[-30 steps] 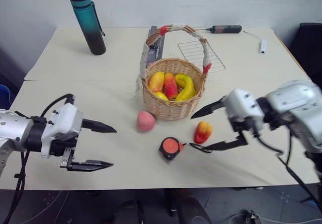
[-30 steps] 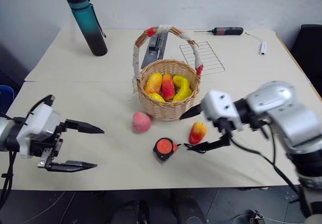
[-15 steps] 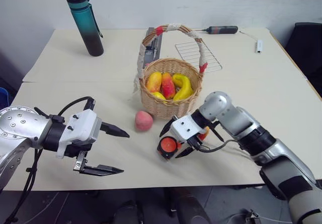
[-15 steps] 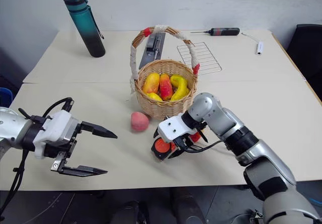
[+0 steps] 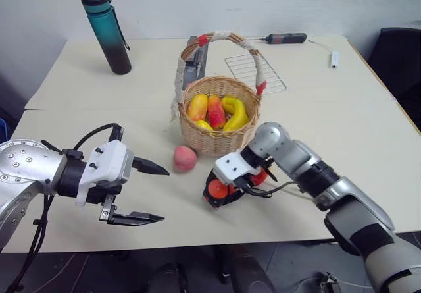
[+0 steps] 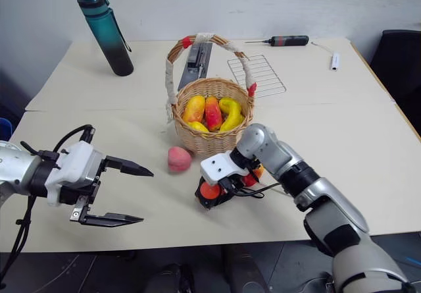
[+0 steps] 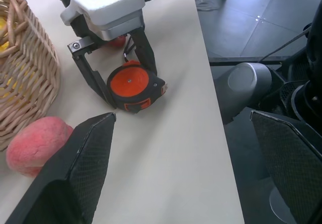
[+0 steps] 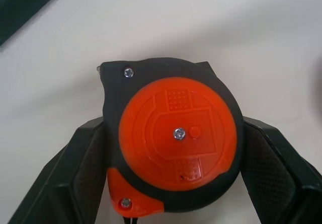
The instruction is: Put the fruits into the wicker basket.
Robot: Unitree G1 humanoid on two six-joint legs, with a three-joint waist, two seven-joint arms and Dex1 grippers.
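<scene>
The pink peach (image 5: 185, 157) lies on the table just in front of the wicker basket (image 5: 217, 145), which holds several yellow and red fruits. The red-and-yellow mango-like fruit (image 5: 261, 176) is mostly hidden behind my right wrist. My right gripper (image 5: 217, 194) points down and left, its two fingers pressed against both sides of the round orange-and-black tape measure (image 8: 176, 138), which rests on the table. My left gripper (image 5: 164, 195) hangs open and empty left of the peach, above the table's front edge.
A teal bottle (image 5: 105, 29) stands at the back left. Behind the basket lie a black bar-shaped tool (image 5: 197, 59), a wire rack (image 5: 253, 72), a screwdriver (image 5: 286, 38) and a small white item (image 5: 333, 58). The table's front edge runs just below both grippers.
My right gripper came down and leftward from beside the mango-like fruit onto the tape measure, and its fingers narrowed around it. The left gripper stayed open, shifting a little to the right, toward the peach.
</scene>
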